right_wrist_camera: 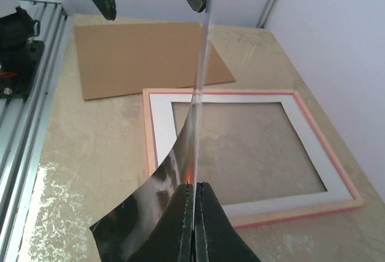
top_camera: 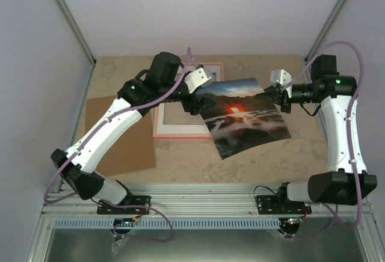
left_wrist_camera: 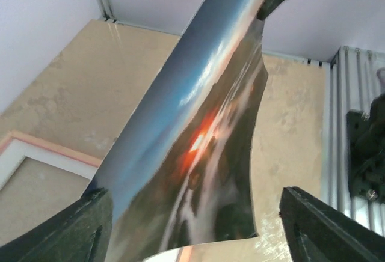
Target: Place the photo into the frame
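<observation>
The photo point(top_camera: 243, 115), a dark landscape with an orange sun, is held above the table, tilted and slightly curled. My right gripper point(top_camera: 278, 96) is shut on its right edge; in the right wrist view the fingers point(right_wrist_camera: 195, 214) pinch the print point(right_wrist_camera: 153, 205) edge-on. My left gripper point(top_camera: 196, 102) is open, and the photo's left edge point(left_wrist_camera: 198, 136) hangs between its wide-apart fingers point(left_wrist_camera: 325, 229) without being clamped. The pink frame point(top_camera: 174, 131) with a white mat lies flat on the table left of and below the photo, partly hidden by the left arm. It also shows in the right wrist view point(right_wrist_camera: 240, 98) and the left wrist view point(left_wrist_camera: 36, 149).
A plain brown backing board point(top_camera: 114, 136) lies flat at the left of the table and shows in the right wrist view point(right_wrist_camera: 144, 51). White walls with metal posts close in the back and sides. An aluminium rail point(top_camera: 204, 205) runs along the near edge.
</observation>
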{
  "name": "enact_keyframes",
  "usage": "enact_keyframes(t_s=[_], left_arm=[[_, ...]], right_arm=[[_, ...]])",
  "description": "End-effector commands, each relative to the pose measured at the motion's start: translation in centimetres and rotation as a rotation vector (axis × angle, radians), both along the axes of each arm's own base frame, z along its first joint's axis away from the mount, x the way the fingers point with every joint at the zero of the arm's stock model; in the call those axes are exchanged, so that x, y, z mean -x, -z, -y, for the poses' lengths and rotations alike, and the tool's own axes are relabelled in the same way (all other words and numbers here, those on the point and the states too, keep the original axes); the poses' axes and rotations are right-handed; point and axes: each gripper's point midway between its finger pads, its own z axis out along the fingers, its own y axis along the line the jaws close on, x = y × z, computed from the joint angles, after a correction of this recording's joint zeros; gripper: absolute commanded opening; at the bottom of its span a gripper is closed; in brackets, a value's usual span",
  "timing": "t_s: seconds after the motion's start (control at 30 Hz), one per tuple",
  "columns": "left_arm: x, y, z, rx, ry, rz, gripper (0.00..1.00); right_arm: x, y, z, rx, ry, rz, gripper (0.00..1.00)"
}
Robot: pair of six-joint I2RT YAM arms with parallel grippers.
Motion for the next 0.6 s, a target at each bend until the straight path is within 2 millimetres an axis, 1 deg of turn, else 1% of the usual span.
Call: enact_keyframes(t_s=[0.0, 0.03, 0.1, 0.23, 0.3, 0.43, 0.5, 0.57], left_arm=[[1.2, 0.5, -1.0, -0.106, 0.063, 0.017, 0.7], [1.1, 0.3, -1.2, -0.111, 0.057, 0.031, 0.68], [0.8, -0.3, -1.7, -0.117, 0.03, 0.063, 0.68], [1.3, -3.2, -2.7, -0.097, 0.02, 0.161, 0.77], [1.5, -3.8, -3.2, -0.122, 0.02, 0.186, 0.81], [1.1, -3.4, -3.9, -0.201, 0.012, 0.183, 0.81], [1.2, -3.2, -4.0, -0.213, 0.021, 0.183, 0.81], [1.3, -2.6, -3.9, -0.22, 0.029, 0.176, 0.78]], right_arm=[[1.0, -1.6, -1.1, -0.04, -0.051, 0.042, 0.01], [1.3, -1.6, -1.3, -0.04, -0.058, 0.044, 0.01], [1.9, -1.4, -1.7, -0.038, -0.076, 0.047, 0.01], [2.7, -0.6, -2.2, -0.022, -0.097, 0.039, 0.0], [2.7, -0.6, -2.3, -0.029, -0.098, 0.032, 0.01], [2.6, -1.0, -2.5, -0.051, -0.101, 0.032, 0.01], [2.9, -1.0, -3.2, -0.056, -0.129, 0.027, 0.0], [3.0, -1.1, -3.5, -0.064, -0.141, 0.026, 0.01]])
